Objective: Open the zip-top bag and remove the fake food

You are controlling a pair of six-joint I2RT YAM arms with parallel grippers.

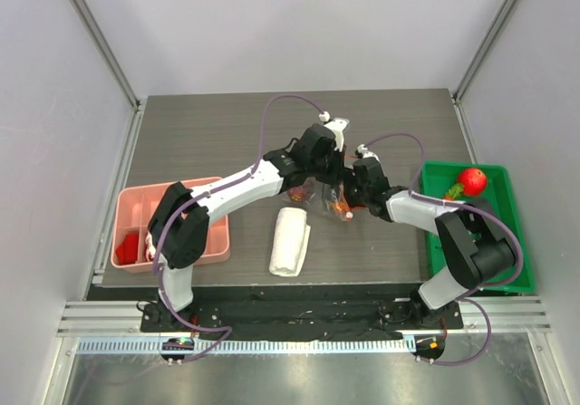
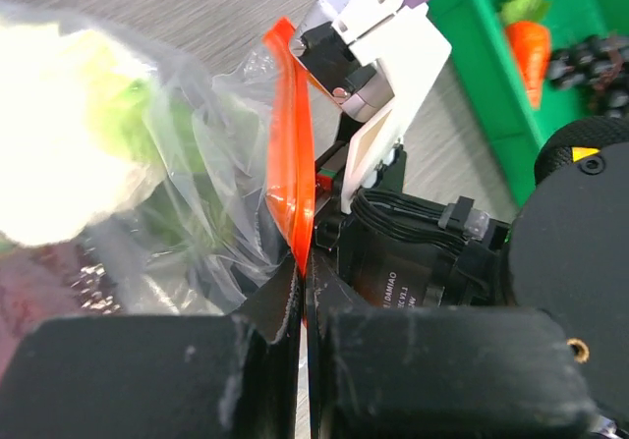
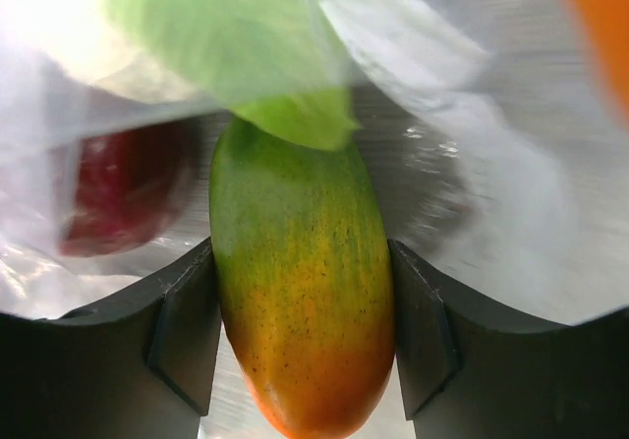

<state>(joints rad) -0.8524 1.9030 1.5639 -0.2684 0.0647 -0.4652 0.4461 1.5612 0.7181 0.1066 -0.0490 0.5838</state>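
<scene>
The left claw (image 2: pixel 300 297) was pressed together on the lower end of the bag's orange-red zip strip (image 2: pixel 292 154), which rose straight up ahead of its fingers. The bag (image 2: pixel 187 174) bulged to the left of that claw, clear and crinkled, with pale and green shapes blurred inside. Just right of the strip, close ahead of the left claw, stood the right arm's white and black wrist.

The right claw (image 3: pixel 305 331) pinched a fruit (image 3: pixel 300 282), green at the far end and orange at the near end. Both fingers (image 3: pixel 182 331) touched its sides, and it lay lengthwise between them. Beyond the fingertips a leafy piece (image 3: pixel 226 17) overlapped the fruit's far end. A red piece (image 3: pixel 118 198) sat left of it behind clear plastic.

From above, the two claws met at mid-table over the bag. A bin (image 1: pixel 494 233) with a red fruit (image 1: pixel 471 180) lay to the right of the right claw. A cloth (image 1: pixel 290 240) and a tray (image 1: pixel 217 233) lay nearer the bases.
</scene>
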